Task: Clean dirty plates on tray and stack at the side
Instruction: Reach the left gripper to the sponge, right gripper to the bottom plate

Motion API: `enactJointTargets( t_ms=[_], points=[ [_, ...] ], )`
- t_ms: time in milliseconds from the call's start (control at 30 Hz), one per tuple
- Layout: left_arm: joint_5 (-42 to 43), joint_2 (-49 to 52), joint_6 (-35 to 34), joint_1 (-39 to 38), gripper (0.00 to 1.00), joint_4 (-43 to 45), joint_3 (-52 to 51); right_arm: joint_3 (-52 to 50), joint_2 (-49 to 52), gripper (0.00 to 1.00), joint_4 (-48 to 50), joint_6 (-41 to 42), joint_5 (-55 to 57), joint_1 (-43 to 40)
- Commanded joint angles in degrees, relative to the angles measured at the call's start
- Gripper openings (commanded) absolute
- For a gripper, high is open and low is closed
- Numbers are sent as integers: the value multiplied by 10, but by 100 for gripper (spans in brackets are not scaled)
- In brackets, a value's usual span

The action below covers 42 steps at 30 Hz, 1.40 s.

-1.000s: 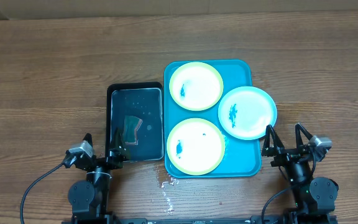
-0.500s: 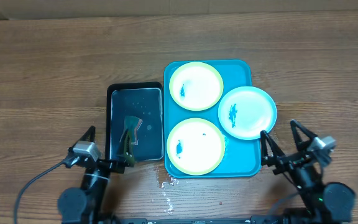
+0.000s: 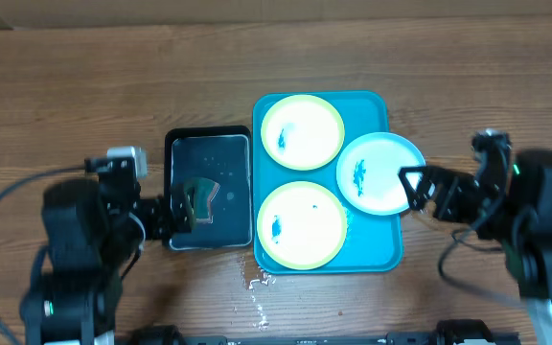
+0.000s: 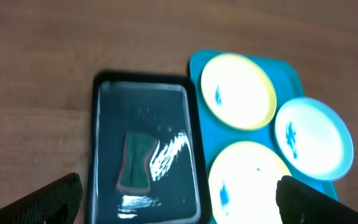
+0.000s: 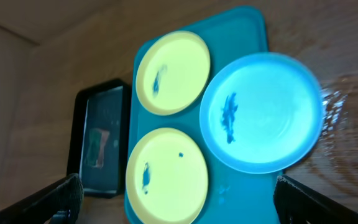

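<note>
The turquoise tray holds three plates: a yellow-green one at the back, a yellow-green one at the front, and a light blue one overhanging the tray's right rim. Each has a blue smudge. My left gripper is open and empty over the black tray's front left. My right gripper is open and empty by the blue plate's right edge. The left wrist view shows the tray, with its open gripper spanning the frame. The right wrist view shows the blue plate above its open gripper.
A smaller black tray left of the turquoise one holds water and a green sponge. The sponge also shows in the left wrist view. Water drops lie on the wooden table in front of the trays.
Both arms have lifted from the table's front edge and moved forward. The left one is now at the black tray, the right one beside the blue plate. The plates have not moved.
</note>
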Motion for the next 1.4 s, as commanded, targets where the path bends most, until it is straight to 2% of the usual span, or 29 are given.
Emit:
enactJointTargets(
  t_ms=[0,133,267,367,500,600,700,767,833,967,1033,1167,1233,1300,1367],
  points=[
    [22,58,0,-5,100,-33,39,16,60,99,-7,3,-95,-1],
    [49,104,-11,-5,100,-71,39,16,139,100,-46,4,-83,17],
    [47,148,2,-5,100,-99,39,-9,197,100,-63,-8,-35,96],
    [40,173,11,-5,100,-114,39,-54,209,100,-21,36,16,177],
    [13,198,10,-5,100,-121,39,-121,209,100,65,161,139,283],
    [-14,223,0,-6,95,-112,38,-133,209,97,96,209,182,309],
    [-58,262,-18,-19,89,-96,33,-132,209,94,125,208,181,311],
    [-95,294,-43,-30,89,-86,30,-132,209,91,133,208,181,310],
    [-103,351,-48,-49,81,-53,29,-132,209,86,130,208,181,310],
    [-115,418,-45,-75,66,-2,29,-132,209,85,128,208,181,310],
    [-129,448,-45,-88,62,18,29,-132,209,85,127,208,181,310],
    [-198,505,-45,-113,47,50,29,-132,209,78,125,208,181,310],
    [-227,533,-45,-122,45,76,29,-132,209,73,123,208,181,310],
    [-224,551,-45,-125,42,98,29,-132,209,69,123,208,181,310],
    [-194,568,-33,-127,34,122,29,-132,209,67,123,208,181,310]
  ],
)
